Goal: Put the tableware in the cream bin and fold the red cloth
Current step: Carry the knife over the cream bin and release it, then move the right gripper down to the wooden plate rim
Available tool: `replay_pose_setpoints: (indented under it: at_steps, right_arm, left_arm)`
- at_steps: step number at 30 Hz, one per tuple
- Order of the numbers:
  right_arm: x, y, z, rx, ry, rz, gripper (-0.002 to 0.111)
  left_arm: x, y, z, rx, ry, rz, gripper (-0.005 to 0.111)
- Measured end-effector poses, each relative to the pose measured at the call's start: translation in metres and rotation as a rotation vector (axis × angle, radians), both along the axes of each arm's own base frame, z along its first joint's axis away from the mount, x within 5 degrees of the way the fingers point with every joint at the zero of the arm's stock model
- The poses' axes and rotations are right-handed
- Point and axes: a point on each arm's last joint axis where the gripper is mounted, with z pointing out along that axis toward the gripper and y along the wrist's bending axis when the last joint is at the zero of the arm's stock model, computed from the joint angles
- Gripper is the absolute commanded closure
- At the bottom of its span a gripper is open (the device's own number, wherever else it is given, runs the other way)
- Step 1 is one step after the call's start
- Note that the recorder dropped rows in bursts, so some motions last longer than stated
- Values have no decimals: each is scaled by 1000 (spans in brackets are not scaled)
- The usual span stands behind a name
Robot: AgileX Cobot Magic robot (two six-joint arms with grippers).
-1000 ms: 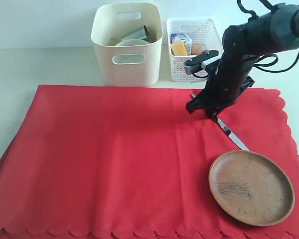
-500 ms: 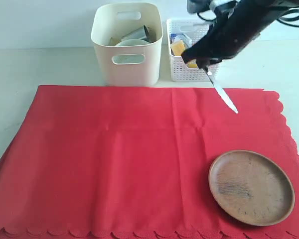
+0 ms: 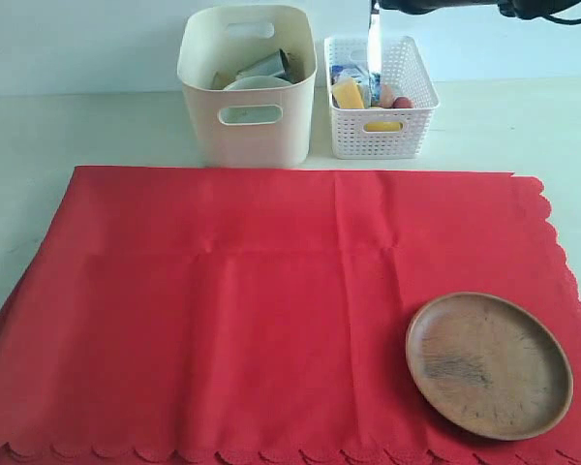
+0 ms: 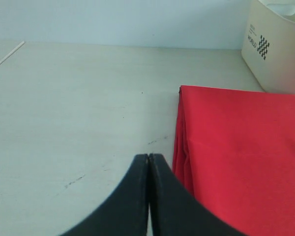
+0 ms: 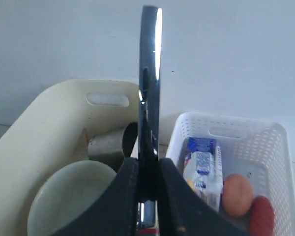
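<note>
The red cloth (image 3: 271,310) lies spread flat, with the round brown wooden plate (image 3: 488,364) on its near right corner. My right gripper (image 5: 148,164) is shut on the metal table knife (image 5: 150,73), which hangs upright (image 3: 372,48) high over the gap between the cream bin (image 3: 247,82) and the white basket. Only the arm's underside shows at the exterior view's top edge. The bin holds the steel cup (image 5: 108,142) and the pale bowl (image 5: 69,201). My left gripper (image 4: 148,157) is shut and empty, low over bare table beside the cloth's folded left edge (image 4: 187,147).
The white lattice basket (image 3: 407,126) stands right of the bin, holding a milk carton (image 5: 204,164), an egg (image 5: 237,194), a sausage (image 5: 263,216) and cheese (image 3: 347,93). A thin pale stick (image 4: 7,56) lies on the table far from my left gripper.
My right gripper lifted the knife off the cloth and carried it up and back over the bins. The knife swung from slanted to hanging straight. The plate and cloth stayed put.
</note>
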Motion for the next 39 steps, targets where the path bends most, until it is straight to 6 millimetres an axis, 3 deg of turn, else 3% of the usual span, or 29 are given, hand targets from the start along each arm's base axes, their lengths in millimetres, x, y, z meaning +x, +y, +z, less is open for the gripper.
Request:
replay_pose_setpoints:
  at_steps: [13, 20, 27, 30, 34, 39]
  right_arm:
    - [63, 34, 4, 121, -57, 108, 108]
    - [78, 55, -7, 130, -69, 289, 108]
    - [84, 61, -22, 114, -104, 350, 108]
    - [85, 62, -27, 112, -99, 353, 100]
    - [87, 61, -28, 115, -99, 332, 79]
    - [87, 60, -28, 143, -72, 315, 72]
  left_arm:
    - [0, 0, 0, 0, 0, 0, 106]
    - [0, 0, 0, 0, 0, 0, 106]
    - [0, 0, 0, 0, 0, 0, 106]
    - [0, 0, 0, 0, 0, 0, 106]
    - [0, 0, 0, 0, 0, 0, 106]
    - [0, 0, 0, 0, 0, 0, 106]
